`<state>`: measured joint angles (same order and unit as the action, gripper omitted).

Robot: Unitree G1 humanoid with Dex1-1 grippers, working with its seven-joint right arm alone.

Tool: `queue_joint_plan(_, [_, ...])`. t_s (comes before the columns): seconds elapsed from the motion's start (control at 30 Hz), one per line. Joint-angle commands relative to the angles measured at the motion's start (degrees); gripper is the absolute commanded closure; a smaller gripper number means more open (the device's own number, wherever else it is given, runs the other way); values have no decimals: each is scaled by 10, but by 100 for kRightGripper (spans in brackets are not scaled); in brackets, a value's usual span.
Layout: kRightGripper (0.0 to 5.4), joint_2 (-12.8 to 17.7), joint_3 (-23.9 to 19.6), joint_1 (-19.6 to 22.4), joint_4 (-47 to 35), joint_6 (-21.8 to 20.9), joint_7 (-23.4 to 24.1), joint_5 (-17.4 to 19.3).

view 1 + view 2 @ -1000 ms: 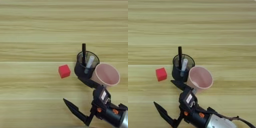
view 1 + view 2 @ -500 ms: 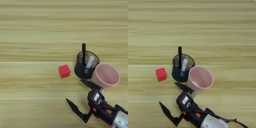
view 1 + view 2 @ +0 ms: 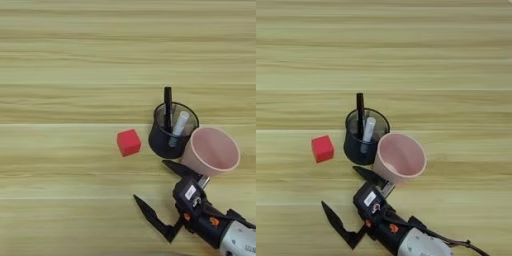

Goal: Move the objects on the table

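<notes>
Red cube. Pale pink cup. Black marker. Black holder. Yellowish wood-grain table, lengthwise streaks. Black fingers.

Right arm enters from the bottom-right corner of the frame, silver forearm angled up-left into a black wrist block with orange accents. Right gripper sits in the lower centre-right, two black pointed fingers splayed wide apart: one tip reaching up-left toward mid-frame, the other pointing left along the bottom. Nothing between the fingers.
</notes>
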<state>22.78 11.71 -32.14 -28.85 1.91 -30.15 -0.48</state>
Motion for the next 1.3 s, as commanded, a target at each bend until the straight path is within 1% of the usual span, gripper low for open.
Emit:
queue_joint_plan(0.03, [3, 8, -20, 4, -4, -4, 8, 8])
queue_joint_plan(0.37, [3, 2, -53, 22, 40, 8, 20, 6])
queue_joint_plan(0.57, [3, -1, -61, 27, 45, 6, 20, 7])
queue_joint_plan(0.77, [3, 7, -86, 44, 64, 3, 19, 8])
queue_joint_plan(1.07, [3, 14, -113, 60, 85, 1, 18, 3])
queue_joint_plan(1.3, [3, 14, -124, 74, 102, 0, 17, 2])
